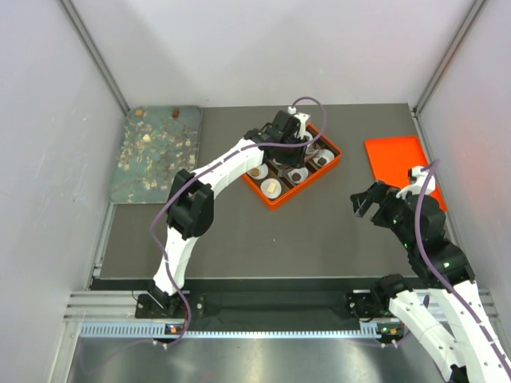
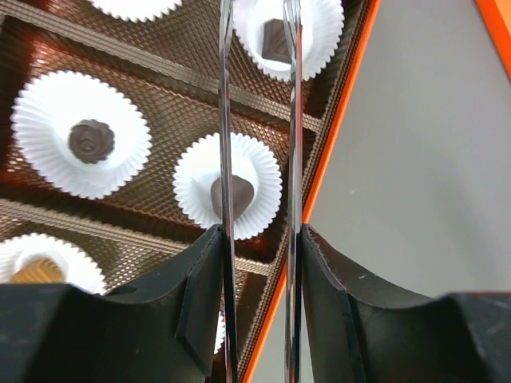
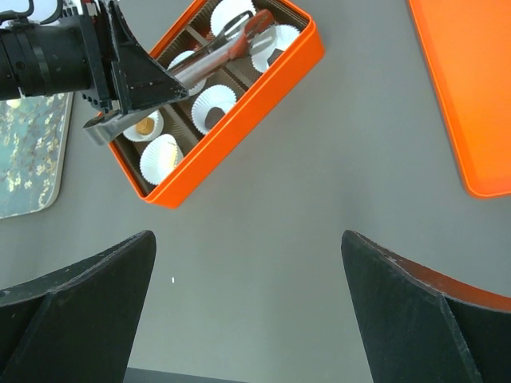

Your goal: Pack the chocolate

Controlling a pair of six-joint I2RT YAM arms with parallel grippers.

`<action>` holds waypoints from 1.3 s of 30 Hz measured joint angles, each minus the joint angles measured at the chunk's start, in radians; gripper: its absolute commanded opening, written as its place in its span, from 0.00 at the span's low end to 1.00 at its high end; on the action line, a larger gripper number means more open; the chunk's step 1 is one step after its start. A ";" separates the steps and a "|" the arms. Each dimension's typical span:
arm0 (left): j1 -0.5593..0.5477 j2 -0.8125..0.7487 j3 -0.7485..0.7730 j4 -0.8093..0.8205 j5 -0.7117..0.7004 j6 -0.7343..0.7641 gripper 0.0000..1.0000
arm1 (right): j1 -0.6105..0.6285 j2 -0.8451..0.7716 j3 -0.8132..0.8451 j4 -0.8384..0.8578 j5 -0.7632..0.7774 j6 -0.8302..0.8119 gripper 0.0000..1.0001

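Over the orange box (image 3: 247, 120), your left hand (image 2: 262, 239) is clamped on the tongs (image 2: 226, 120), w/ both blades running straight ahead from the fingers (image 2: 200, 295). The blades are parallel and apart, and they run out past the top of the left wrist view, so the tips can't be seen there. That long axis is what counts: it lies roughly along the box's long side, and the chocolate (image 2: 90, 140) sits in paper cups (image 2: 40, 159) below it and off to its left. One dark piece (image 2: 242, 194) is right under the left blade, close in to the hand. Another (image 2: 275, 41) shows btwn the blades farther out; can't tell if it's pinched or just lying in its cup beneath. In the right wrist view the tips reach approx. to the farthest cups. Your right hand (image 1: 363, 201) hangs w/ fingers spread wide, holding nothing, over the tabletop (image 3: 335, 159) and well apart from the box, so the left arm is nearer by far. My read: the next move is prob. a reach away from the box to the tray at left for the next chocolate, not a small shift.
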 measured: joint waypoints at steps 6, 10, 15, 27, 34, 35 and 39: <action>0.000 -0.046 0.000 -0.004 -0.069 0.003 0.43 | 0.000 0.000 0.000 0.000 -0.009 0.014 1.00; 0.002 -0.110 0.012 -0.030 -0.143 0.014 0.43 | 0.000 0.001 0.000 0.000 -0.024 0.022 1.00; 0.035 -0.225 0.013 -0.084 -0.243 0.025 0.43 | 0.000 0.000 0.000 0.001 -0.034 0.030 1.00; 0.583 -0.439 -0.253 -0.079 -0.282 -0.027 0.45 | 0.000 -0.011 -0.021 0.031 -0.103 0.033 1.00; 0.715 -0.370 -0.285 -0.014 -0.214 0.018 0.44 | 0.000 -0.005 -0.042 0.057 -0.118 0.029 1.00; 0.727 -0.340 -0.265 -0.006 -0.190 0.023 0.44 | 0.000 0.000 -0.042 0.061 -0.119 0.027 1.00; 0.781 -0.216 -0.201 0.043 -0.119 0.046 0.45 | 0.000 0.023 -0.042 0.073 -0.121 0.016 1.00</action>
